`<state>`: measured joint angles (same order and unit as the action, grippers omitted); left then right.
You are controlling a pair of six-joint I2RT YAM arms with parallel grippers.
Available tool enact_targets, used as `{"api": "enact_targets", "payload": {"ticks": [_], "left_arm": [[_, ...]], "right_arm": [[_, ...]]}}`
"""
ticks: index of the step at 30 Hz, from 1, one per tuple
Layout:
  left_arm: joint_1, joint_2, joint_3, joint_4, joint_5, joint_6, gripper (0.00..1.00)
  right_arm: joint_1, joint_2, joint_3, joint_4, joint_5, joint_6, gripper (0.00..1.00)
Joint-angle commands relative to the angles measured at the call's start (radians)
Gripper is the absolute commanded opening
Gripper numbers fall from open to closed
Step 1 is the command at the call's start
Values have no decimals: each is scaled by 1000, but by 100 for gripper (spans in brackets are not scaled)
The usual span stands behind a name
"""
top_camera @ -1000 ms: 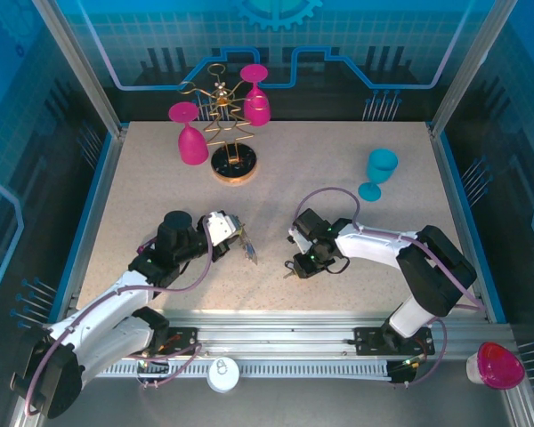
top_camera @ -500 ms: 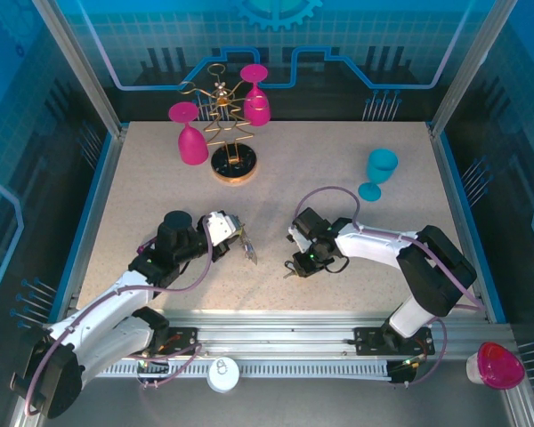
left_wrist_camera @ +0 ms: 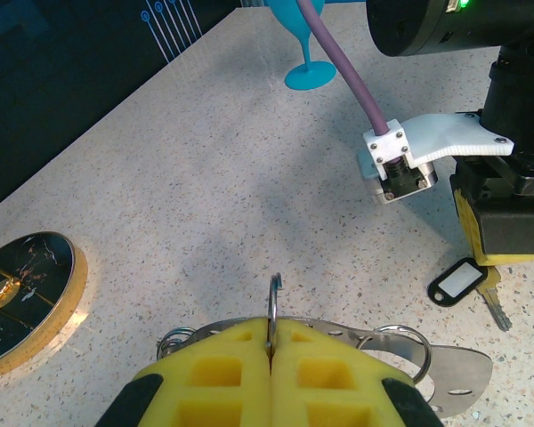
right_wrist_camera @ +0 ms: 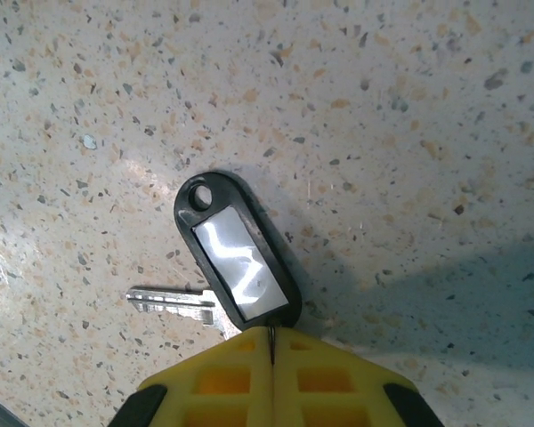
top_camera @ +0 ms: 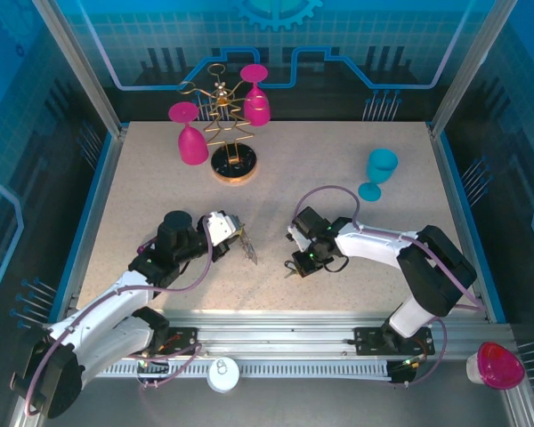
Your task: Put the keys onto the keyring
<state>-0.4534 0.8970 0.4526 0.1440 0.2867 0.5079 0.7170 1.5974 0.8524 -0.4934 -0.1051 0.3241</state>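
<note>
My left gripper (left_wrist_camera: 271,331) is shut on the keyring (left_wrist_camera: 273,302), a thin metal loop that stands edge-on out of the yellow pads. A flat silvery piece with small rings hangs under the pads. In the top view the left gripper (top_camera: 238,237) holds this bundle well above the table, left of centre. My right gripper (right_wrist_camera: 273,338) is shut on the thin wire end of a key (right_wrist_camera: 173,305), whose silver blade lies flat beside its dark-rimmed oval tag (right_wrist_camera: 238,252). The right gripper (top_camera: 294,267) sits low on the table, a short way right of the left one.
A gold wire rack (top_camera: 224,133) with two pink glasses stands at the back left. Its dark round base (left_wrist_camera: 27,294) lies behind my left gripper. A turquoise glass (top_camera: 378,172) stands at the back right. A white lid (top_camera: 222,374) and a pink cup (top_camera: 494,365) rest off the front edge.
The right gripper's jaws have closed on the key's end. Neither arm has moved noticeably, and the left gripper still holds the keyring.
</note>
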Motion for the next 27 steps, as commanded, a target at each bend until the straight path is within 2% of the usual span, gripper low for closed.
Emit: {"api": "enact_targets", "payload": {"ticks": [1, 9, 14, 21, 27], "left_arm": [[5, 3, 38, 3, 39, 18, 0], [5, 4, 40, 6, 55, 18, 0], [5, 4, 53, 1, 95, 16, 0], [-23, 45, 122, -41, 213, 11, 0], [-98, 135, 218, -123, 227, -5, 0]], "right_arm": [[-10, -20, 22, -13, 8, 3, 0], [17, -170, 21, -51, 59, -109, 0], [24, -313, 5, 11, 63, -235, 0], [8, -497, -46, 151, -109, -407, 0], [-34, -582, -68, 229, -294, -479, 0]]}}
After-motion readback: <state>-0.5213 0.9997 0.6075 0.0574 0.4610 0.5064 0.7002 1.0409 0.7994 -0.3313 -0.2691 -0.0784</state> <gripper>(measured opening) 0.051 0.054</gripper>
